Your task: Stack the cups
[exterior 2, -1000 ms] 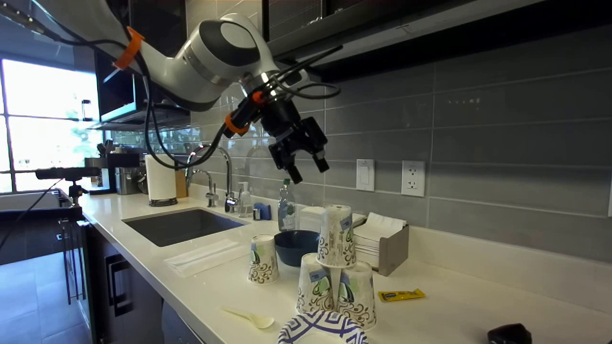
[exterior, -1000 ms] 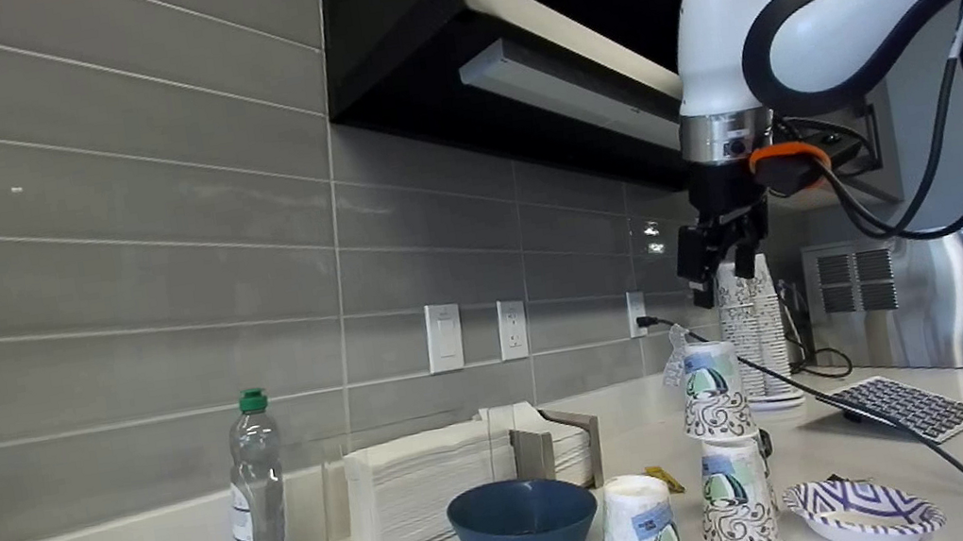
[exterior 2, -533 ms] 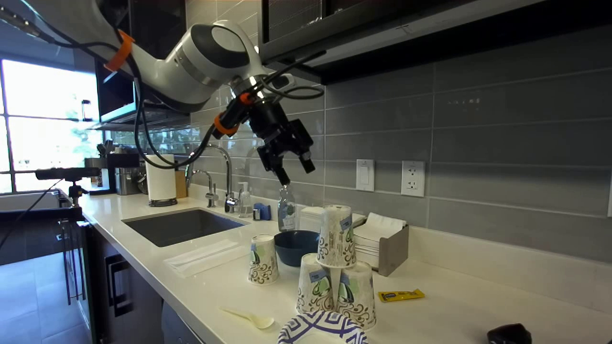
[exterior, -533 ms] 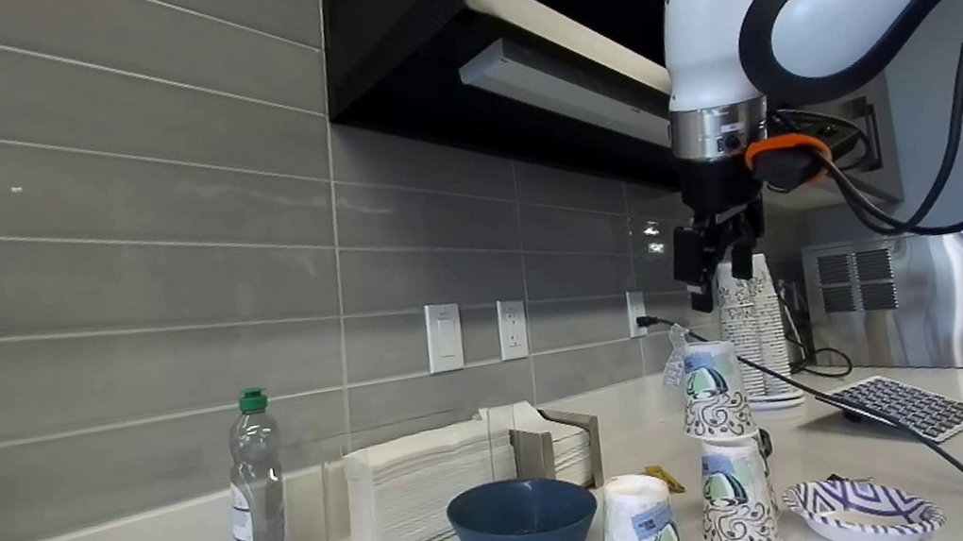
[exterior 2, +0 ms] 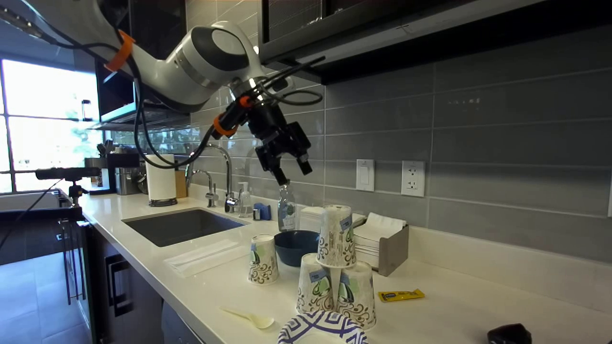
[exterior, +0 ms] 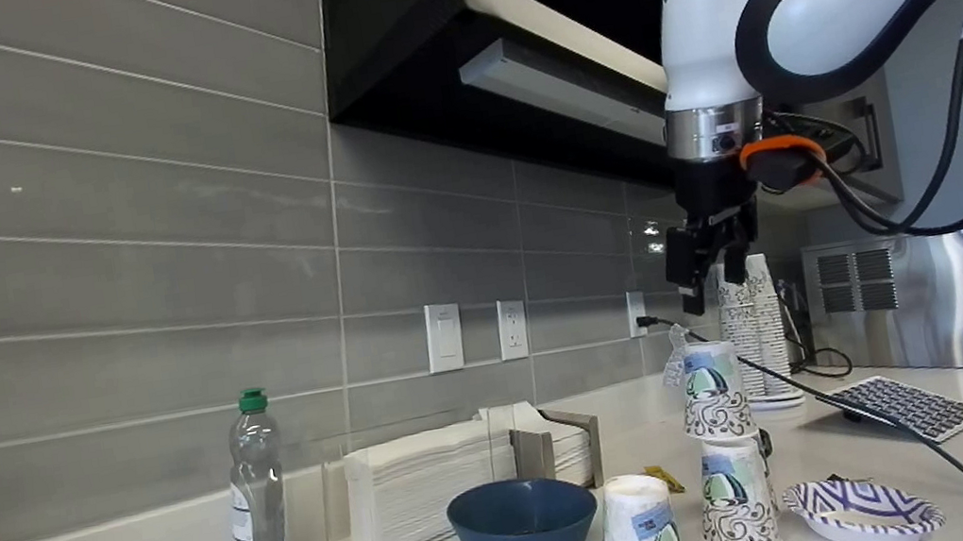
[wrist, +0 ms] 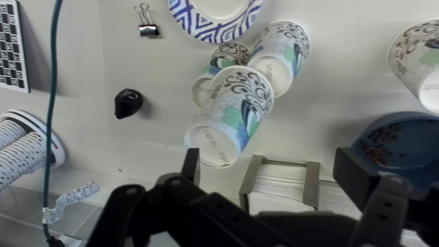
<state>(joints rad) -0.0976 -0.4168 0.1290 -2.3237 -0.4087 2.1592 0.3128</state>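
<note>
Several white cups with blue-green patterns stand upside down on the counter. One cup (exterior 2: 336, 236) rests on top of two side-by-side lower cups (exterior 2: 314, 285) (exterior 2: 357, 296), bridging them. In an exterior view, the near lower cup hides the other lower cup behind it. A separate cup (exterior 2: 262, 260) stands alone near the blue bowl; it also shows in the wrist view (wrist: 416, 63). My gripper (exterior 2: 294, 174) is open and empty, well above the counter. In the wrist view, its fingers (wrist: 272, 169) are wide apart, the top cup (wrist: 233, 109) beyond the left finger.
A dark blue bowl (exterior: 525, 531) stands near the lone cup. A napkin holder (exterior 2: 394, 246) is by the wall. A patterned dish (exterior: 861, 510) sits beside the stack. A spoon (exterior 2: 248, 317), yellow packet (exterior 2: 400, 295) and black cable (exterior: 865, 409) are nearby. Cabinets hang above.
My open gripper has shifted slightly, toward the sink side in an exterior view, away from above the stack. The cups have not moved.
</note>
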